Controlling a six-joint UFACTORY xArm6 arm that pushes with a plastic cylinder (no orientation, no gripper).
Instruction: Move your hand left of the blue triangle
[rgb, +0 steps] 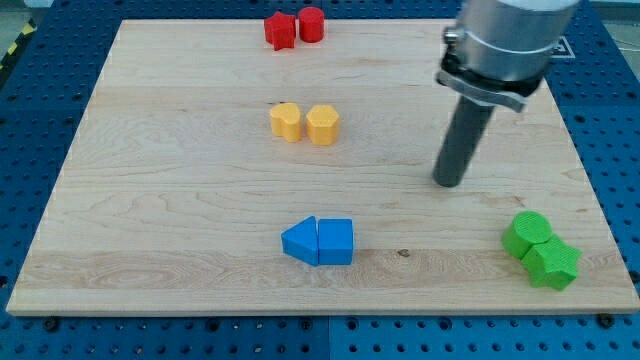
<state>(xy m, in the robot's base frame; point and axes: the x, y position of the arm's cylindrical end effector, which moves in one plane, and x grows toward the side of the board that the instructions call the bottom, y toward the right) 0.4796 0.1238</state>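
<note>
The blue triangle (301, 241) lies on the wooden board (180, 200) near the view's bottom middle, touching a blue block (336, 241) on its right. My tip (449, 183) is the lower end of the dark rod, right of centre. It stands well to the right of both blue blocks and a little higher in the view, touching no block.
Two yellow blocks (286, 122) (322, 125) sit side by side above the blue pair. Two red blocks (280, 30) (311, 23) sit at the top edge. Two green blocks (527, 233) (551, 263) sit at the bottom right corner. Blue perforated table surrounds the board.
</note>
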